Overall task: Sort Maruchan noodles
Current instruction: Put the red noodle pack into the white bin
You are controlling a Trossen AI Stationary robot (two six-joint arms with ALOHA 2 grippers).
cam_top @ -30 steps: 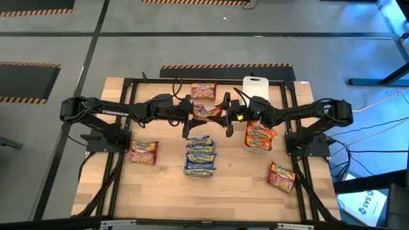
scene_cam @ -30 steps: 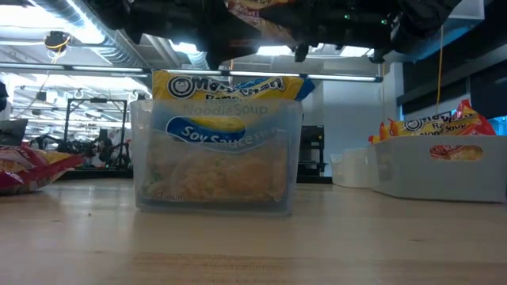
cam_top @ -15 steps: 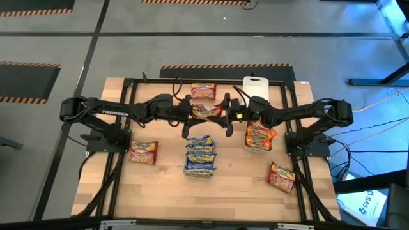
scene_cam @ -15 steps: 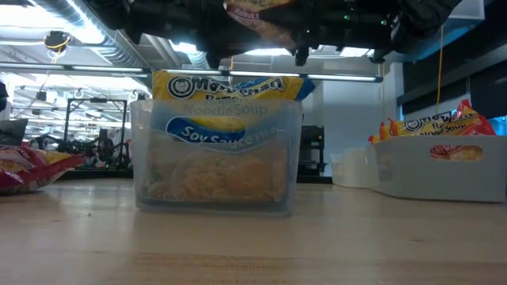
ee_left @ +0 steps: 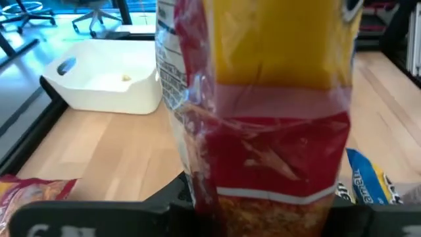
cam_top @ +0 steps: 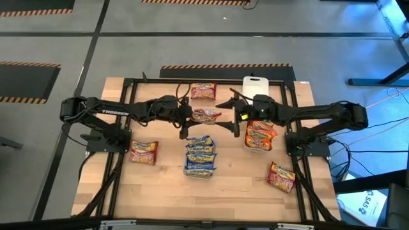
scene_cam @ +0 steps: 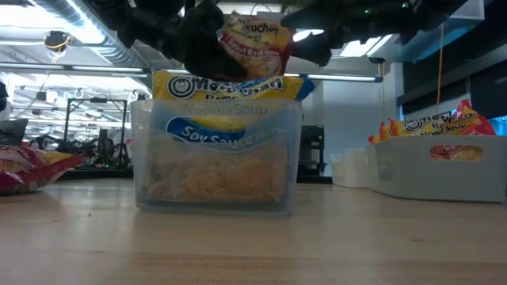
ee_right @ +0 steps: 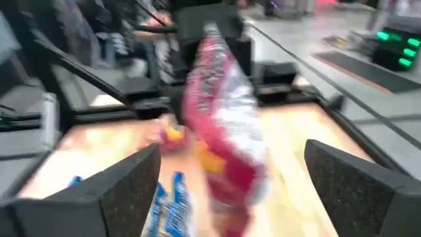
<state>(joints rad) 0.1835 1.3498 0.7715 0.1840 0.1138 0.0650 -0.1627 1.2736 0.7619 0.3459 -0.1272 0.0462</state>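
So the dark red packet point(cam_top: 207, 115) is up in the air right now, pinched by the left tool point(cam_top: 190, 117) above the middle of the table point(cam_top: 166, 185), just back from the blue bin point(scene_cam: 215, 154). From the left wrist view you can see the packet point(ee_left: 263, 118) clamped between the fingers, hanging lengthwise. The right tool point(cam_top: 238, 115) sits just to the right of that packet with its fingers spread wide and nothing in them, so it looks like a handoff that just finished.

Progress-wise, I'd call it roughly halfway. The blue bin holds a stack of blue-and-yellow packets point(cam_top: 199, 155), and the bin to its right point(scene_cam: 444, 170) has the orange ones point(cam_top: 259, 135) piled in. That part looks sorted.

Still loose on the table: one red packet to the left of the blue bin point(cam_top: 144, 152), another at the near right corner point(cam_top: 281, 176), and one more behind the held packet near the far edge point(cam_top: 203, 91), next to the empty white bin point(cam_top: 254, 84). That bin could be for the red ones, but where this one lands is anybody's guess.
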